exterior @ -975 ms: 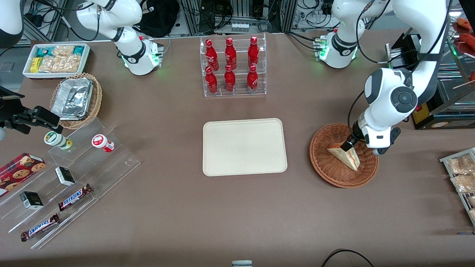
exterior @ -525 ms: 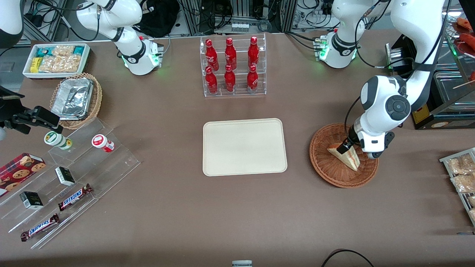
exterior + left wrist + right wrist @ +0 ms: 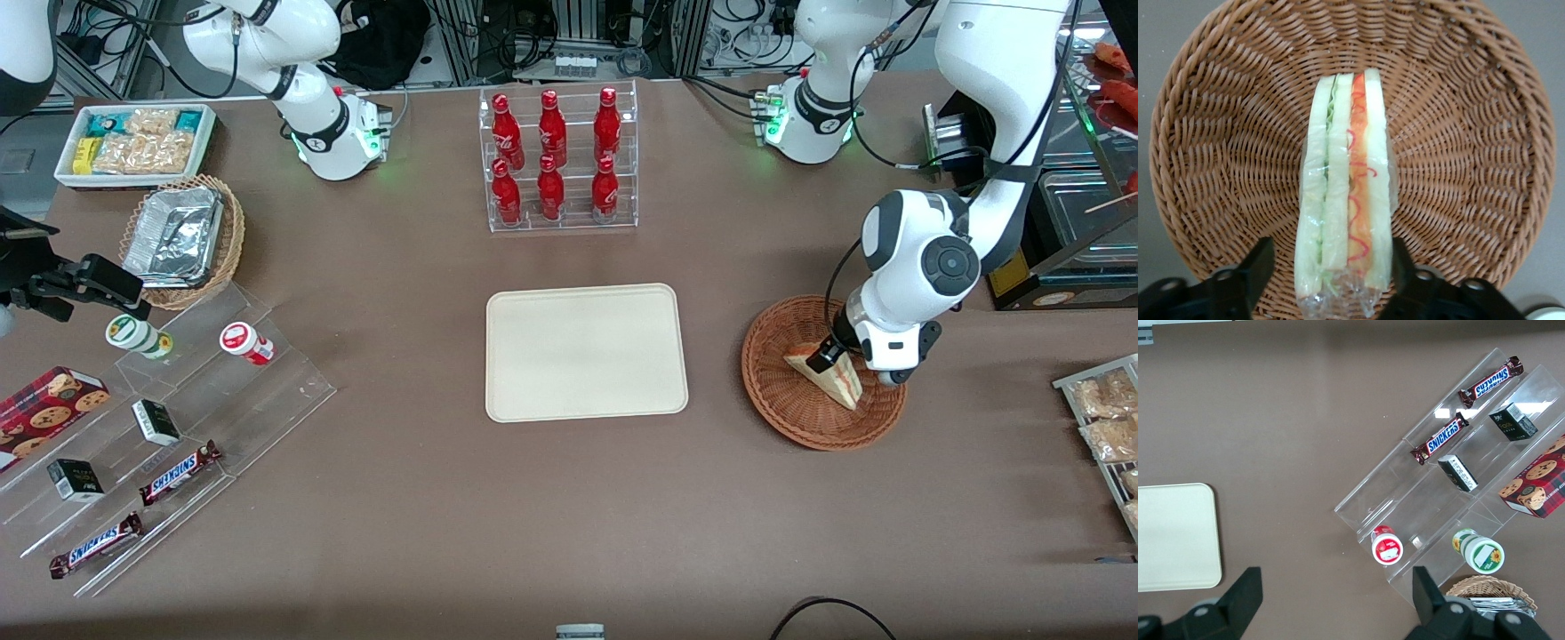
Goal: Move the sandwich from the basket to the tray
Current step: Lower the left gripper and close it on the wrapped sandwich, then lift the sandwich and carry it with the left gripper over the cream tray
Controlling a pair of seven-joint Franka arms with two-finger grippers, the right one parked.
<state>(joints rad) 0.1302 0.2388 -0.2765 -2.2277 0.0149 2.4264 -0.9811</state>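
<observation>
The sandwich, a plastic-wrapped white wedge with orange-red and green filling, lies in the reddish-brown wicker basket toward the working arm's end of the table. My gripper is down in the basket at the sandwich's wide end. In the left wrist view the sandwich stands on edge between the black fingers. The gripper is open, with a gap showing beside one finger. The basket fills that view. The cream tray lies flat at mid-table, beside the basket.
A clear rack of red bottles stands farther from the camera than the tray. Toward the parked arm's end are a tan basket with a foil container, a white snack bin and clear steps with candy bars. Bagged snacks lie near the basket.
The working arm's wrist has sunk over the basket. The fingers stay at the sandwich's wide end, and the sandwich has not moved.
</observation>
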